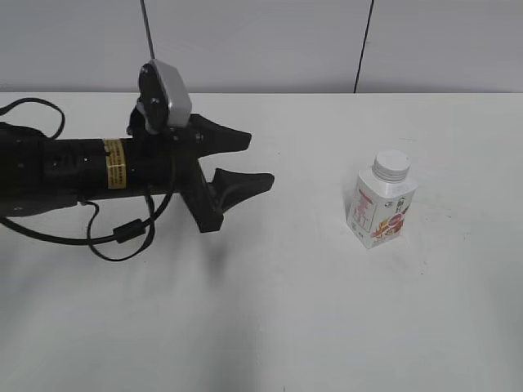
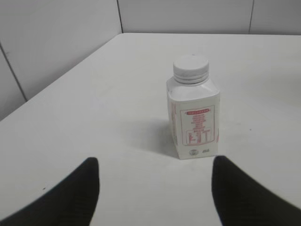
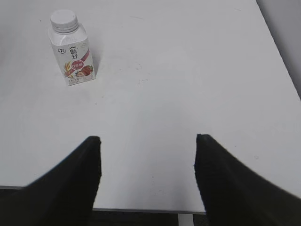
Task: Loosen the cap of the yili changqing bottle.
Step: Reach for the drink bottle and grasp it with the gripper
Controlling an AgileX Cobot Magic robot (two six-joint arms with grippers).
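The yili changqing bottle (image 1: 381, 208) stands upright on the white table at the right, white with a pink and red fruit label. Its white cap (image 1: 391, 165) sits on the neck. The bottle also shows in the left wrist view (image 2: 193, 110) with its cap (image 2: 190, 68), and in the right wrist view (image 3: 72, 51) with its cap (image 3: 64, 20) at the upper left. My left gripper (image 1: 260, 159) is open and empty, hovering left of the bottle and pointing at it; its fingers (image 2: 155, 188) are apart. My right gripper (image 3: 148, 162) is open and empty over the table's near edge, out of the exterior view.
The white table (image 1: 286, 310) runs to a grey wall (image 1: 261, 41) at the back. The left arm's black cable (image 1: 122, 237) loops over the table at the left. The table's front edge (image 3: 141, 209) lies under the right gripper.
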